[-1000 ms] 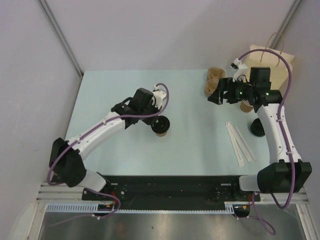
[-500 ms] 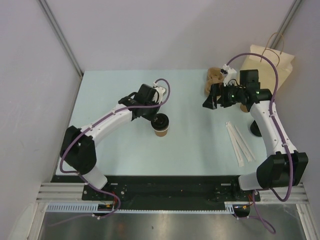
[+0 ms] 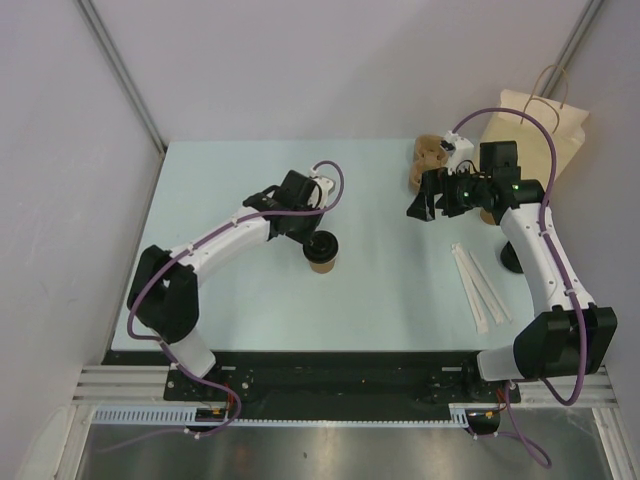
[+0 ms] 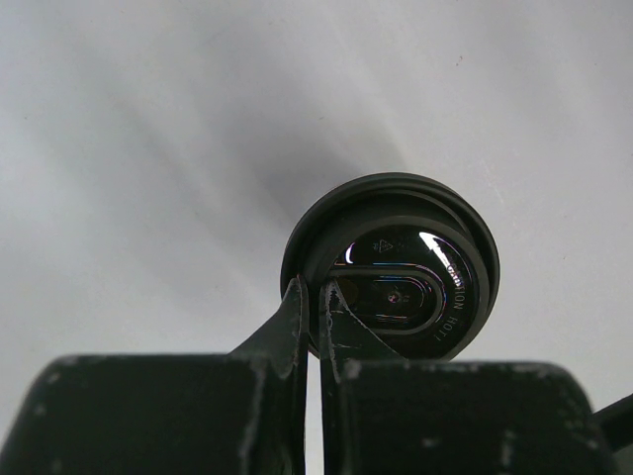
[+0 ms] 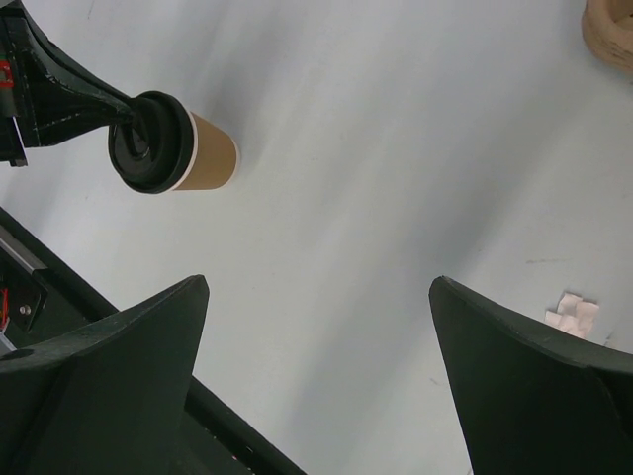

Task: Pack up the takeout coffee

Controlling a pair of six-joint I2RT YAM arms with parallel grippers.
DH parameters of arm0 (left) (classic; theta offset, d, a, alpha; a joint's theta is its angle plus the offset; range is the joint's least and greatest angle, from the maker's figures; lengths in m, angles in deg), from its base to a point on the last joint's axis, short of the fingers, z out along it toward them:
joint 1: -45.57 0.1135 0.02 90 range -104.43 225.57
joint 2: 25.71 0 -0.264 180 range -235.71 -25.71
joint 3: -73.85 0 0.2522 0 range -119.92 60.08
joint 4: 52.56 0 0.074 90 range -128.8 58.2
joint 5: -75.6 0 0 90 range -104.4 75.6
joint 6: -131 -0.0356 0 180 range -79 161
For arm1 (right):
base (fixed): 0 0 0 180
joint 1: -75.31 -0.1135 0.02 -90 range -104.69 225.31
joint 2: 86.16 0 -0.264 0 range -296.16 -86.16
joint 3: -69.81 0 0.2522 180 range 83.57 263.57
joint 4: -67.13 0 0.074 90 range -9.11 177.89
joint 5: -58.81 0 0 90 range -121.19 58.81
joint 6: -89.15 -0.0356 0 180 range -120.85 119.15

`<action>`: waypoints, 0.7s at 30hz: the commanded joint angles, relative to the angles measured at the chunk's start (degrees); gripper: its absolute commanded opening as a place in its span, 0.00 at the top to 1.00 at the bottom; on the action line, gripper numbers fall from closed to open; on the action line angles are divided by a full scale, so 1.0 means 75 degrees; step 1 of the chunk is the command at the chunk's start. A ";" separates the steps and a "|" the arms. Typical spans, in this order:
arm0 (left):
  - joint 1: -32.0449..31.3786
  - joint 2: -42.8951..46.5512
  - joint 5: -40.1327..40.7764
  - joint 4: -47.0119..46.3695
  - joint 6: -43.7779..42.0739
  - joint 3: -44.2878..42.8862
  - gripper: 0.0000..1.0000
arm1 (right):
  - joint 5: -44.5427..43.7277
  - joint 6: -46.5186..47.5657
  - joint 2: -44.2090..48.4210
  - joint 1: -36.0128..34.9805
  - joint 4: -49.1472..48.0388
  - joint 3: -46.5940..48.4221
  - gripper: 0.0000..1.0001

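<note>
While the L gripper [image 4: 315, 307] sits w/ fingers pressed shut at bottom centre of its wrist view, the tips touch the black lid [image 4: 396, 262] of the takeout coffee [image 3: 321, 262], w/ nothing clamped btwn them. Cup stands upright on the pale table [image 3: 240, 310], just left of centre in the top view. Lid has raised lettering along its right edge, approx. "CAUTION HOT"; other marks too small to read. R gripper [image 5: 318, 287] hangs spread wide & empty, upper right of top view, well apart from the cup. Tan paper bag [image 3: 545, 125] in top right corner; white straws [image 3: 480, 285] lower right.
</note>
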 commanded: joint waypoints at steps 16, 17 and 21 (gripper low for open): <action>-0.0070 0.0039 0.0063 0.0127 0.0177 -0.0640 0.64 | -0.0005 0.0255 0.0268 0.0034 -0.0012 0.0001 0.00; -0.0070 0.0051 0.0063 0.0209 0.0177 -0.0699 0.61 | 0.0007 0.0255 0.0256 0.0034 -0.0023 0.0001 0.00; -0.0070 0.0215 0.0063 0.0374 0.0189 -0.1003 0.53 | 0.0042 0.0290 0.0232 -0.0025 -0.0012 0.0001 0.00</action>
